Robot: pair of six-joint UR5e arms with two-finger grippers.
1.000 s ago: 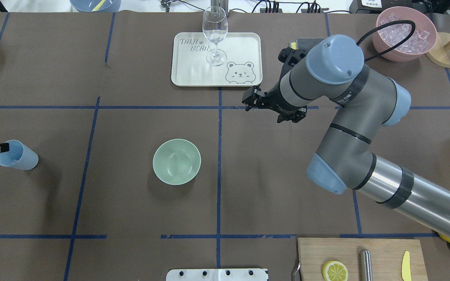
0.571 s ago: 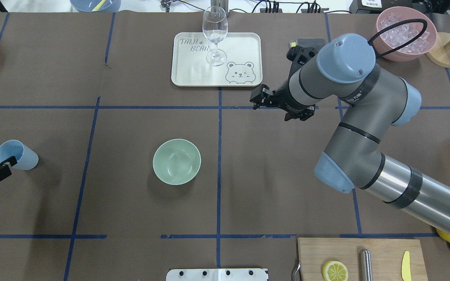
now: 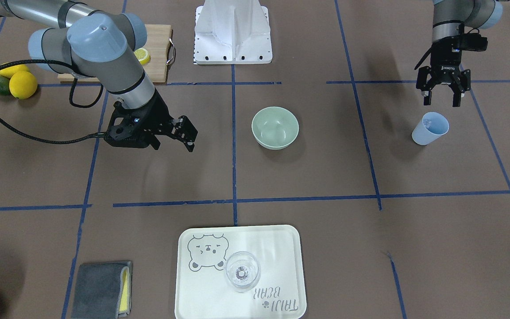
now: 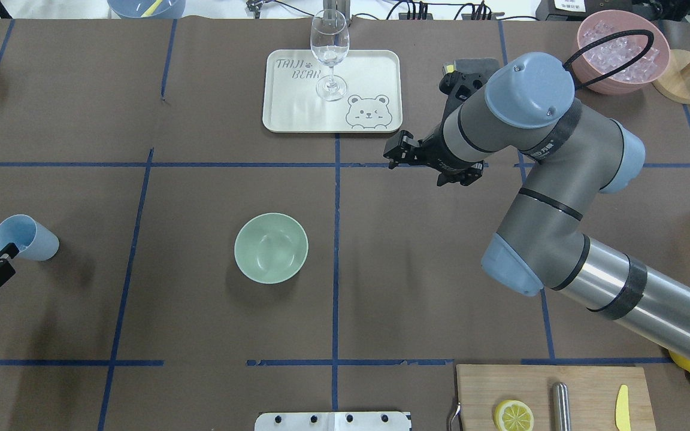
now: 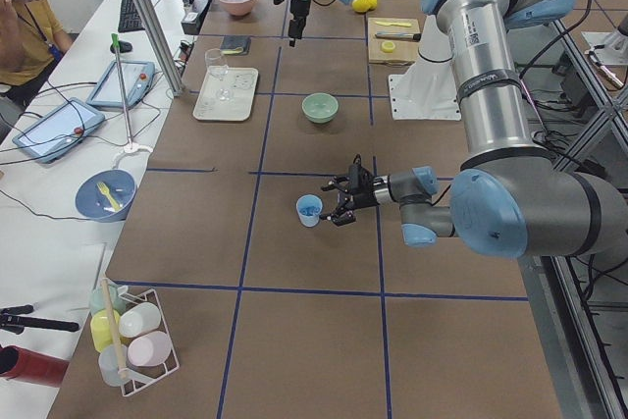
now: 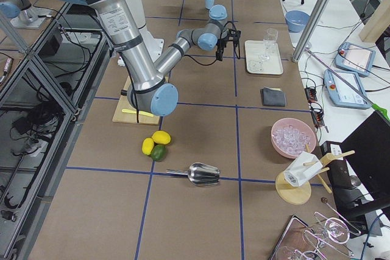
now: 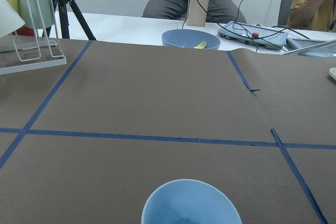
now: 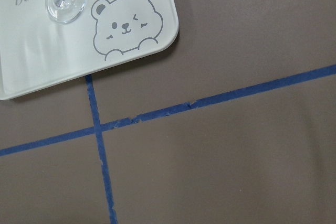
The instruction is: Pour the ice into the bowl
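Observation:
The pale mint-green bowl (image 4: 271, 248) stands mid-table, also in the front view (image 3: 275, 127). Faint glassy glints lie at its bottom; I cannot tell if they are ice. The blue cup (image 4: 26, 237) stands upright at the far left, also in the front view (image 3: 430, 128) and the left wrist view (image 7: 191, 203). My left gripper (image 3: 440, 101) is open and empty, just behind the cup on the robot's side. My right gripper (image 3: 185, 133) is open and empty, hovering between the bowl and the tray, to the bowl's right.
A cream tray (image 4: 369, 72) with a wine glass (image 4: 329, 54) sits at the far middle. A pink container of ice cubes (image 4: 620, 51) is at the far right. A cutting board (image 4: 590, 383) with a lemon slice (image 4: 513, 415) lies near right. A grey cloth (image 3: 102, 288) lies beside the tray.
My left gripper drew back slightly toward the robot; the blue cup still stands upright. My right arm shifted slightly right, then held still.

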